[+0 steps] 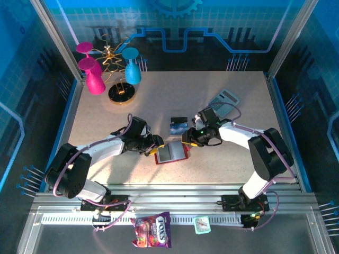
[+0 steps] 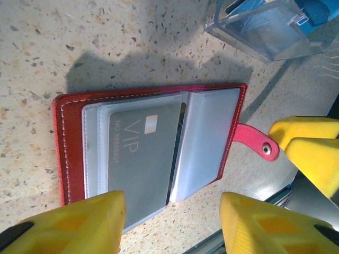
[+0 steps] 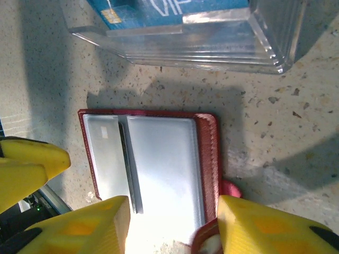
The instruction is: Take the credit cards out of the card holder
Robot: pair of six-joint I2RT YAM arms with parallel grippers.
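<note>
The red card holder (image 1: 170, 152) lies open on the table, grey pockets up (image 2: 206, 137) (image 3: 164, 164). One card printed VIP (image 2: 140, 159) sits in its left pocket. The snap tab (image 2: 255, 143) points toward my right gripper. A blue credit card (image 3: 175, 8) lies in the clear plastic box (image 1: 178, 126) just behind the holder. My left gripper (image 1: 156, 144) (image 2: 172, 227) is open at the holder's left side, straddling the card's edge. My right gripper (image 1: 186, 142) (image 3: 172, 227) is open over the holder's right edge.
A grey calculator (image 1: 224, 100) lies at the back right. Pink and teal goblets (image 1: 95, 79) and a gold stand (image 1: 122, 92) occupy the back left. A candy packet (image 1: 152, 230) and a small teal packet (image 1: 202, 224) lie on the front rail.
</note>
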